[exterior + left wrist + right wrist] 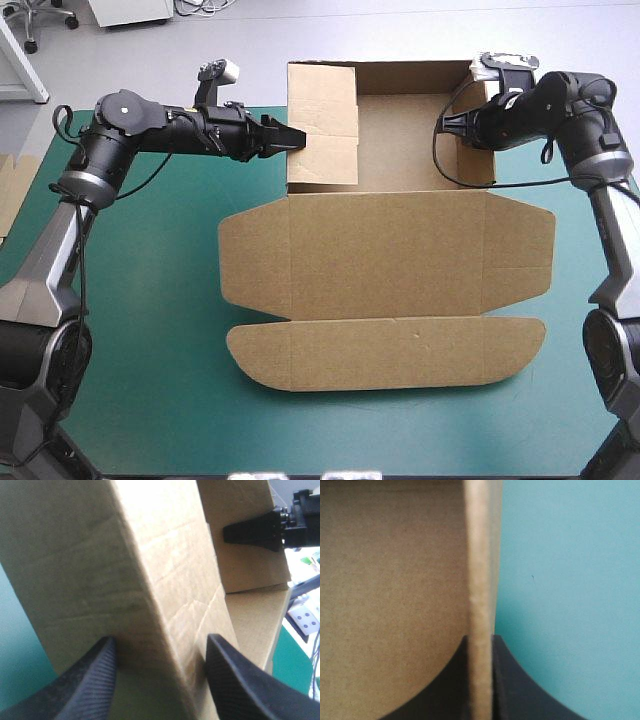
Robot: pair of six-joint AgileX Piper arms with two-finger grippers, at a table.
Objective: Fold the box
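Box point(400, 260): brown, mid-counter point(150, 330). Far half raised as an open tray, lid flat toward the near edge. Left fingers point(95, 680): black, spread apart, astride the tray's left wall. Right fingers point(515, 685): black, clenched on the right wall's upper edge.

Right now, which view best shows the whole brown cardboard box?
The high view: the brown cardboard box whole, lid flat. Left wrist view: one wall inside the left gripper; right wrist view: a wall edge pinched in the right gripper.
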